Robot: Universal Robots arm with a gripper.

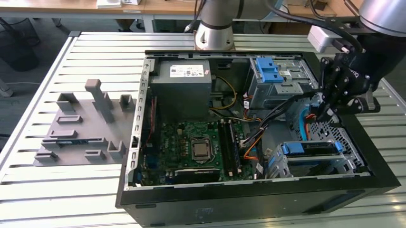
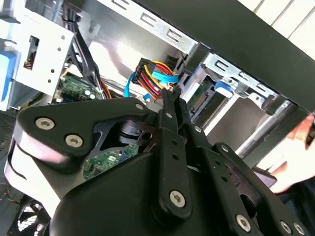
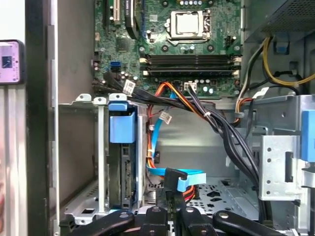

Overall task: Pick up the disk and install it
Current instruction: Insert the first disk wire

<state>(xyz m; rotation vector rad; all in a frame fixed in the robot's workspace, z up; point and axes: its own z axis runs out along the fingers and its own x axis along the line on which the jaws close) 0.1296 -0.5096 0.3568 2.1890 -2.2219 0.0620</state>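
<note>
Exterior view puts my hand (image 1: 326, 114) at the frame's right edge, reaching down inside the open computer case (image 1: 254, 192) that lies on the slatted counter (image 1: 95, 47). It hangs between the upper bay with the blue latch (image 1: 274, 71) and the metal cage (image 1: 345, 164) at lower right.

The disk (image 1: 309, 148) sits in that cage, its blue rail showing along the top. In the first wrist view I take the grey slab standing on edge under the blue tab to be the same disk (image 3: 127, 177), though the angle is poor and I won't swear to it. It looks seated, not loose and not carried by me.

My hand (image 3: 170, 209) is just beside the flat blue cable (image 3: 189, 176) and the bundle of orange and black wires (image 2: 150, 73), well apart from the disk. How far open it is, and whether it has hold of anything, I cannot tell.

I judge the picking up done and the work now at the tail of installing. Any move here calls for care among these crowded cables.
</note>
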